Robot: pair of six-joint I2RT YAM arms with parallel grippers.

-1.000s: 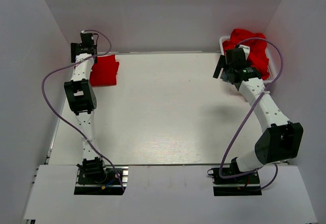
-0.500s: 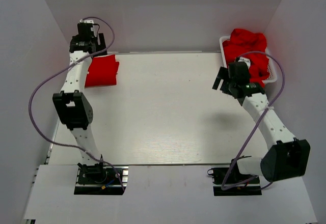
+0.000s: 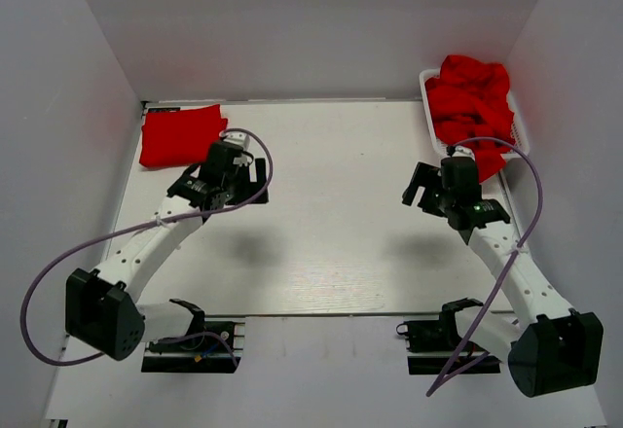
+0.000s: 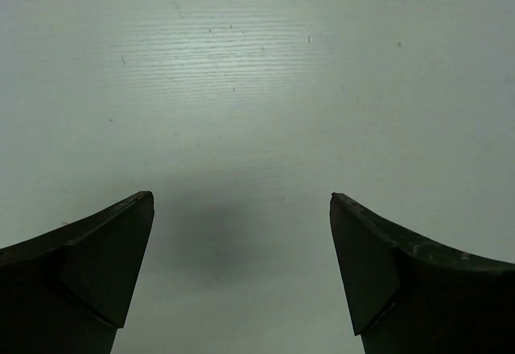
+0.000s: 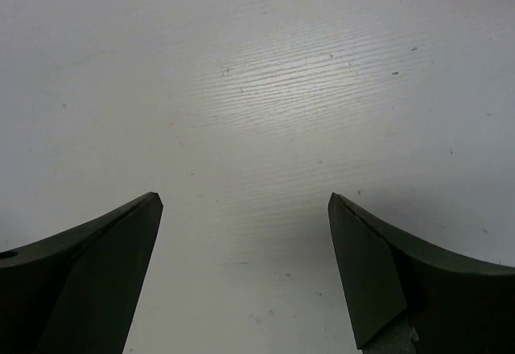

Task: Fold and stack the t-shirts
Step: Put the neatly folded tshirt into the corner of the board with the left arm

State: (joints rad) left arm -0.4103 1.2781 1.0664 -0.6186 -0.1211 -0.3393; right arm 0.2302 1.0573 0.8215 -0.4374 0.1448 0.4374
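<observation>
White tabletop (image 3: 331, 243), walls (image 3: 321, 29) on three sides. Heaped t-shirts (image 3: 472, 107) fill the basket (image 3: 429, 122) at the far right corner; folded t-shirt (image 3: 180, 134) lies far left. Left end effector (image 4: 241, 201) and right end effector (image 5: 245, 201) spread wide over bare surface.

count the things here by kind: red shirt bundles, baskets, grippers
red shirt bundles: 2, the folded bundle and the loose heap
white basket: 1
grippers: 2, the left gripper and the right gripper
total: 5

no readable text, no labels, no brand marks, no numbers anywhere
</observation>
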